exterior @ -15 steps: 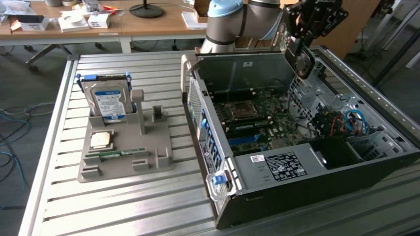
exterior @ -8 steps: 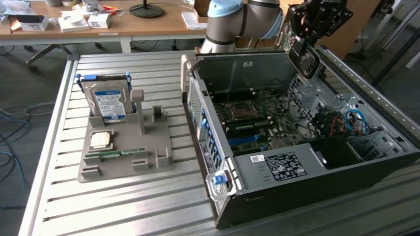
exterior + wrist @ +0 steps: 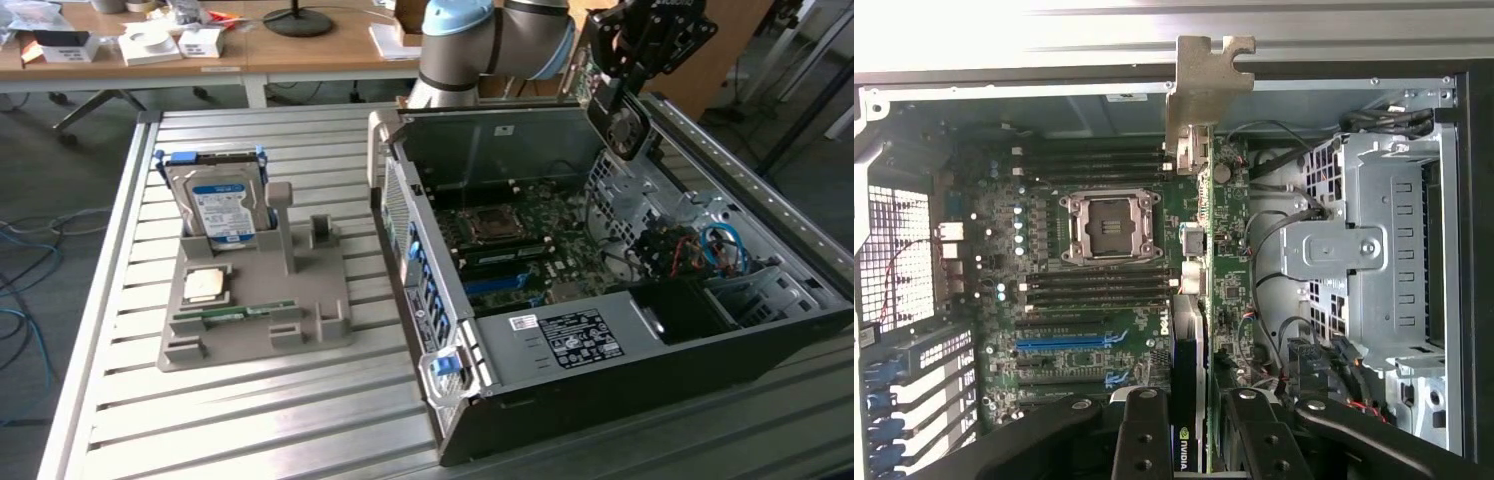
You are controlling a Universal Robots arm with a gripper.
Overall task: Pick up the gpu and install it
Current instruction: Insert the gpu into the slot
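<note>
Exterior view first: the gpu (image 3: 623, 125) is clamped in the tool (image 3: 618, 85) and hung edge-down over the open case (image 3: 601, 420), toward its far end on the exterior view's right. The card is held above the board (image 3: 534, 250) and isn't seated in any slot, as far as can be told. On the exterior view's left, a grey holder (image 3: 254, 330) is parked on the slatted tabletop (image 3: 267, 420), well apart from the case. A hard drive (image 3: 220, 205) is stood upright in it. A cpu (image 3: 203, 285) is laid flat in front of the drive, with a memory stick (image 3: 240, 314) just beside that.

Wrist view: the tool (image 3: 1196, 420) is closed on the gpu (image 3: 1192, 360), with one black finger (image 3: 1142, 440) pressed on each face. The card is seen edge-on, running away from the camera. Its silver bracket (image 3: 1206, 90) is at the far end, up by the case wall. Beyond the card the board (image 3: 1054, 300) is laid out. The empty cpu socket (image 3: 1104, 225) is off to one side of the card and the metal drive cage (image 3: 1384, 270) to the other. Whether the card's edge is touching the board can't be told from here.
</note>
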